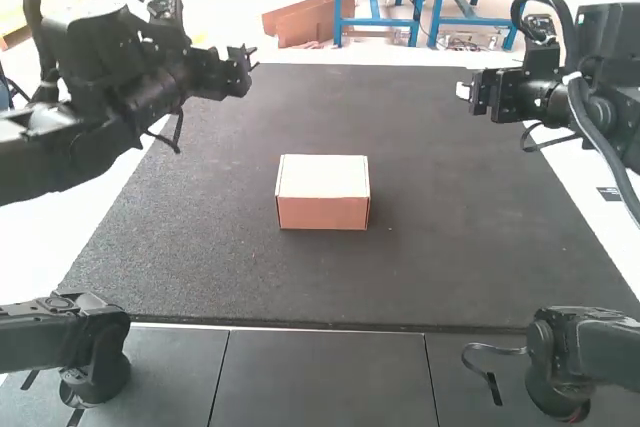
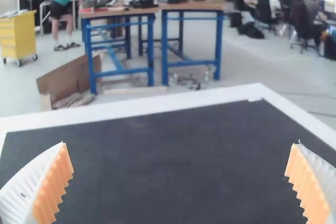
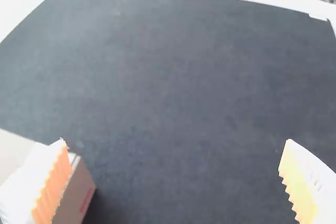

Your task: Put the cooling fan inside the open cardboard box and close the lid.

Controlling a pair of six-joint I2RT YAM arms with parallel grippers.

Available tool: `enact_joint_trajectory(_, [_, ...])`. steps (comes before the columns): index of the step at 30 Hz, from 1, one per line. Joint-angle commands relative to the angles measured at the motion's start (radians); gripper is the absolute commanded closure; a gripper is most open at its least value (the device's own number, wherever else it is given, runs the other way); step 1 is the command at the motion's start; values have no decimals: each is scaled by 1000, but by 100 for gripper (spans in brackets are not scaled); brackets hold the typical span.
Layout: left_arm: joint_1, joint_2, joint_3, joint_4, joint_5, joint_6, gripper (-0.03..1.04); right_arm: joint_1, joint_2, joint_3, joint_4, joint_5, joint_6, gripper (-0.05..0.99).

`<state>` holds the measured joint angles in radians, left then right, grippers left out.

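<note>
A closed cardboard box (image 1: 323,192) sits near the middle of a black mat (image 1: 200,237) that covers most of the table. Its top is pale, its front face is light brown, and its lid is folded flat, so what is inside is hidden. From the high view, the left gripper (image 1: 243,65) hangs in the air beyond the box and well off to its left, clear of it and pointing inward over the mat. The right gripper (image 1: 465,92) hangs beyond the box and well off to its right, also clear of it and pointing inward. In the left wrist view, that claw's white ribbed fingers with orange pads (image 2: 52,187) are spread wide, with bare mat between them. In the right wrist view, that claw's fingers are spread wide too, and a corner of the box shows just behind one orange pad (image 3: 50,187). Neither claw holds anything or touches the box.
</note>
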<state>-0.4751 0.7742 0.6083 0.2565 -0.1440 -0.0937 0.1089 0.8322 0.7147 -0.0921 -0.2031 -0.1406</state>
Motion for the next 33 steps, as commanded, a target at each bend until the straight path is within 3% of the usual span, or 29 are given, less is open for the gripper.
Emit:
enact_joint_trajectory(1, [12,-118,-111,43,-39,32,5,-8,-131,-84,55,51,-37,3])
enact_joint_trajectory(2, [12,-156,-150,58,-45,32,5,-3,-137,-109,61,108,-17,3])
enact_joint_trajectory(5, [12,-271,-257,63,-51,34,5,-9,-137,-181,66,200,-4,2])
enact_joint_trajectory(6, [12,-311,-294,69,-52,34,5,-12,-156,-219,104,206,7,2])
enact_joint_trajectory(8, [12,-389,-360,87,-54,52,5,-17,-229,-299,282,189,19,3])
enact_joint_trajectory(9, [12,-426,-387,89,-58,57,5,-17,-268,-334,296,179,16,3])
enact_joint_trajectory(19, [12,-773,-558,-8,-85,74,5,-21,-650,-577,298,169,7,3])
enact_joint_trajectory(29, [16,-767,-610,-11,-89,63,6,-26,-834,-666,272,180,-5,3])
enact_joint_trajectory(33, [78,-768,-610,-45,-88,25,6,-37,-832,-709,282,211,4,3])
